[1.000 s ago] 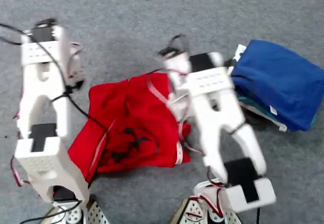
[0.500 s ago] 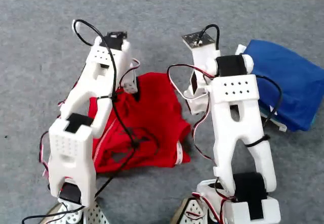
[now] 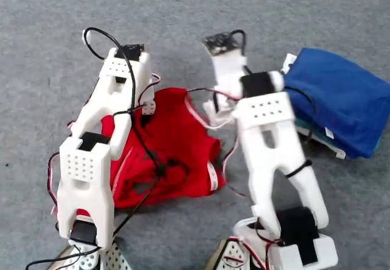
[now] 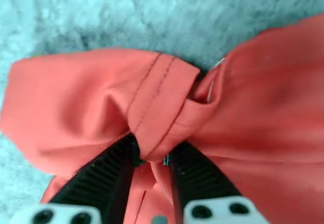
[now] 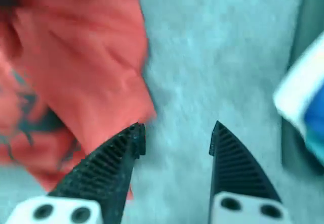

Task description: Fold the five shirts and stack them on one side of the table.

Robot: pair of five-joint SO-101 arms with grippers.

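Observation:
A crumpled red shirt (image 3: 173, 148) lies in the middle of the grey table between the two arms. My left gripper (image 4: 151, 155) is shut on a bunched, stitched edge of the red shirt (image 4: 152, 102), at the shirt's far left corner under the left arm's wrist (image 3: 146, 108). My right gripper (image 5: 177, 133) stands open over bare table beside the red shirt's edge (image 5: 101, 72), nothing between its fingers. A stack of folded shirts with a blue one (image 3: 338, 99) on top sits at the right side of the table.
The white right arm (image 3: 268, 136) stands between the red shirt and the blue stack, close to both. Cables hang from both arms over the red shirt. Open grey table lies at the far left and far middle.
The left arm swung in from the far left onto the red shirt's far corner and shut on it. The right arm shifted toward the far side, and the shirt bunched up slightly.

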